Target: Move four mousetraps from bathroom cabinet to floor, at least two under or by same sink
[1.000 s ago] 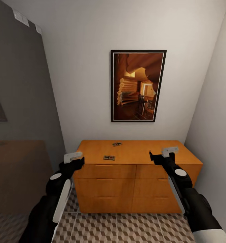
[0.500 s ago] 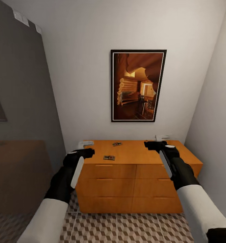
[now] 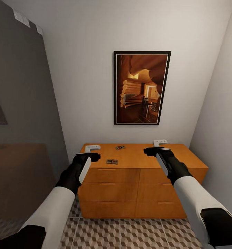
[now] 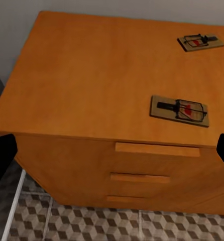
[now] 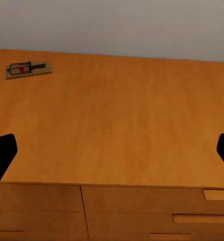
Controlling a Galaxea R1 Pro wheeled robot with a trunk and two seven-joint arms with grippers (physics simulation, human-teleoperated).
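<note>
Mousetraps: two lie flat on the cabinet's top; the nearer mousetrap (image 3: 112,161) sits close to the front edge, left of centre, and the farther mousetrap (image 3: 120,147) lies toward the back wall, well apart from it.
Markings: each trap shows a black spring bar and a red patch; no lettering can be read on either.
Cabinet (image 3: 140,186): orange-brown wood, drawer fronts with bar handles, standing against the white wall in a corner.
Bathroom floor (image 3: 130,233): cube-pattern tiles run up to the cabinet's base.
Left gripper (image 3: 91,149): hovering over the top's left end, fingers spread wide and grasping nothing; both traps show in its wrist view.
Right gripper (image 3: 160,142): hovering over the right half of the top, fingers likewise parted and empty; the farther trap shows in its wrist view.
Picture (image 3: 142,88): black-framed print of a log interior hangs above the cabinet; no caption is legible.
</note>
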